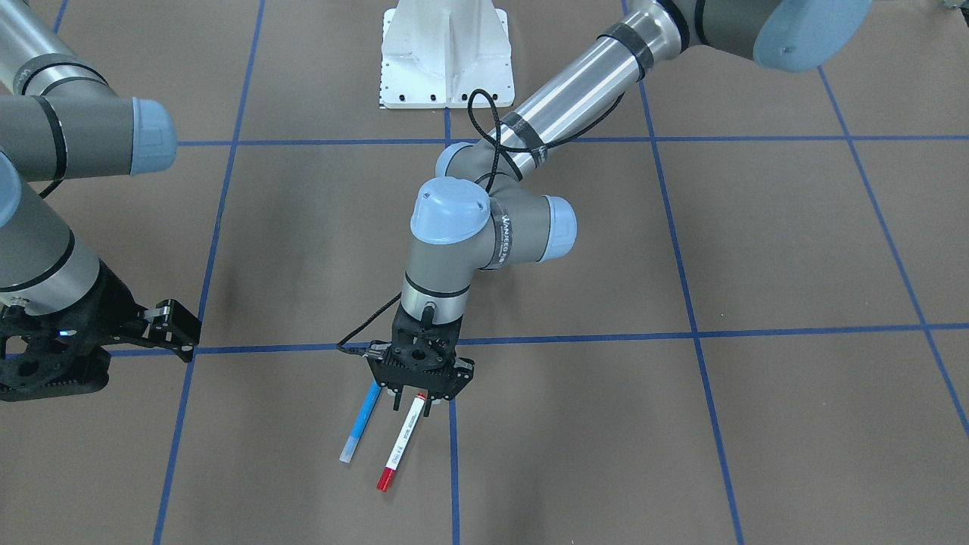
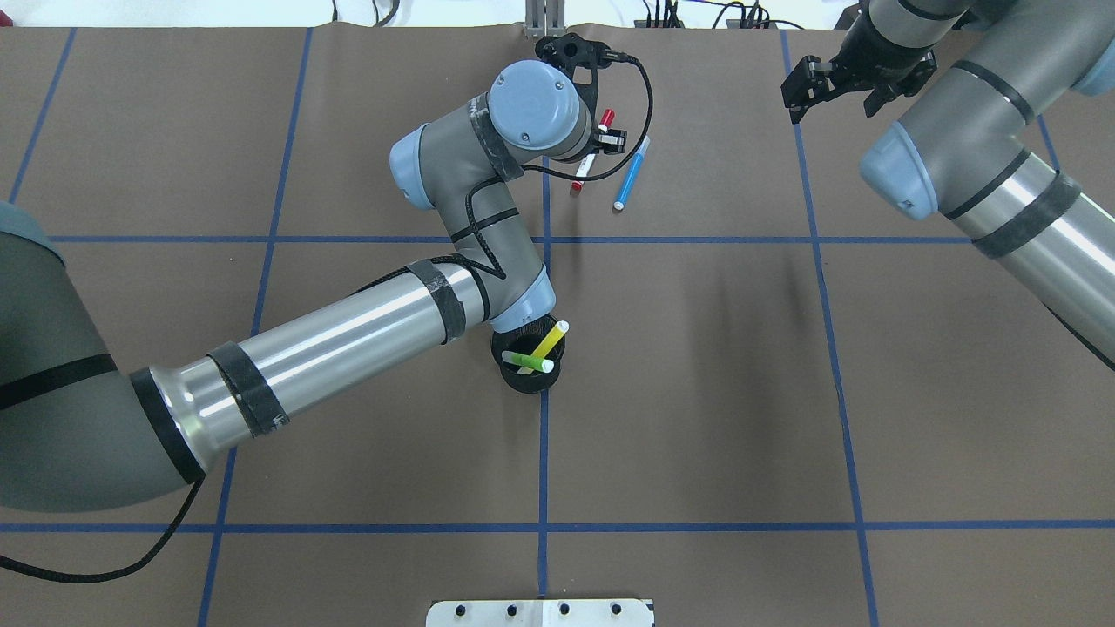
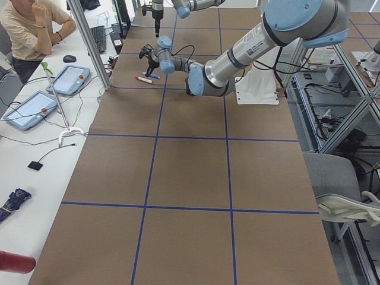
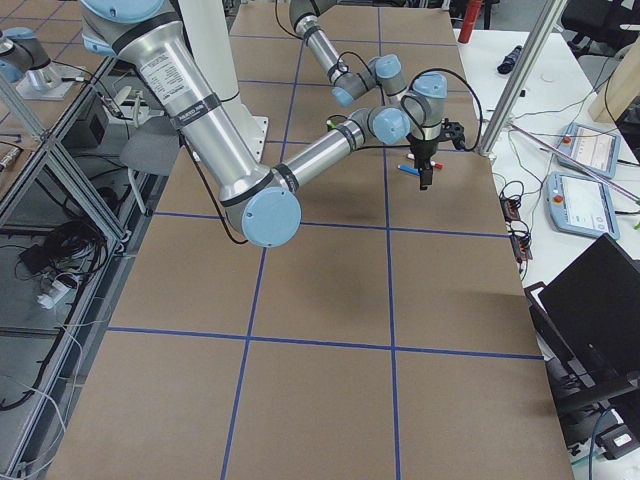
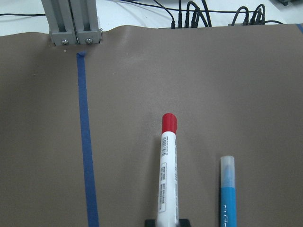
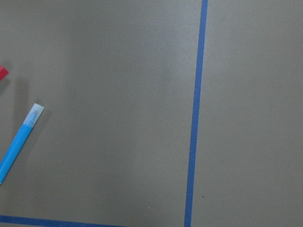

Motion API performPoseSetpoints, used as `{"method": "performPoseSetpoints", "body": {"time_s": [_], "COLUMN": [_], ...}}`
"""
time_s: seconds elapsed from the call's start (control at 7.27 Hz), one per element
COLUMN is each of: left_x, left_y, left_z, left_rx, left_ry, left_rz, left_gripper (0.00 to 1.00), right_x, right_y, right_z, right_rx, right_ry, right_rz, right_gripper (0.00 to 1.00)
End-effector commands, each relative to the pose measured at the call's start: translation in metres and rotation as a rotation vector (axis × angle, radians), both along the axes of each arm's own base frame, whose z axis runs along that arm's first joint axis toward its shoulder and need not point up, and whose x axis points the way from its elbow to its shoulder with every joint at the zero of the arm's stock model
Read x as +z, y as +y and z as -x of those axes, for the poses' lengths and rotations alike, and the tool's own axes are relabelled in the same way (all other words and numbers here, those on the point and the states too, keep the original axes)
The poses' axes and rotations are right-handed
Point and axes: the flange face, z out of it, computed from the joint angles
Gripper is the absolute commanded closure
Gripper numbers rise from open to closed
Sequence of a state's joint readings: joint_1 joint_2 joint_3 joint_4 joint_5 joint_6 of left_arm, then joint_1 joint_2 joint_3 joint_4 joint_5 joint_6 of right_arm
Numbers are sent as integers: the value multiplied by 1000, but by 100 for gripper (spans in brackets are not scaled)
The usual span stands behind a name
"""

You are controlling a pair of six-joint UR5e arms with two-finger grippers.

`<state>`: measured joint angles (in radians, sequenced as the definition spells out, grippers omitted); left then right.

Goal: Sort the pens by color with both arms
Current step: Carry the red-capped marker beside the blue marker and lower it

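The white pen with red cap and end (image 1: 401, 443) lies on the brown table beside the blue pen (image 1: 363, 424). My left gripper (image 1: 411, 407) slants down over the red-capped pen's near end. In the left wrist view its black fingertips (image 5: 149, 221) hug both sides of the red-capped pen (image 5: 168, 175), with the blue pen (image 5: 229, 198) to the right. The yellow pen (image 2: 550, 340) and the green pen (image 2: 527, 360) stand in the black mesh cup (image 2: 514, 379), partly under my left arm. My right gripper (image 2: 827, 87) is open and empty, off to the side.
The white pedestal base (image 1: 447, 60) stands at the robot's side of the table. An aluminium post (image 5: 71, 21) and cables sit at the far table edge. An operator (image 3: 35, 29) and tablets are at a side desk. Blue tape lines (image 2: 543, 453) grid the mat.
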<state>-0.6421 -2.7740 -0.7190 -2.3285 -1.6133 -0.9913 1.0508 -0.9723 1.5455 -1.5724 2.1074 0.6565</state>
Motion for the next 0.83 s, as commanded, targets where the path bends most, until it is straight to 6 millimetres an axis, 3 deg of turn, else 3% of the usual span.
{"method": "performPoseSetpoints", "body": {"time_s": [0.0,0.41,0.69], "left_x": [0,-23,-44], "left_y": [1,8,28], "left_z": [0,9,31], "left_rx": [3,13,51], "left_ry": [-4,35,43], "left_rz": [-5,-30,-14], "left_gripper": [1,2,2], "right_x": [-1,-2,-3], "right_y": [0,0,1], "right_z": [0,0,-1], "right_rx": [0,0,0], "right_ry": [0,-1,-2], "right_rz": [-3,-5,-7], "right_gripper": [0,0,0]}}
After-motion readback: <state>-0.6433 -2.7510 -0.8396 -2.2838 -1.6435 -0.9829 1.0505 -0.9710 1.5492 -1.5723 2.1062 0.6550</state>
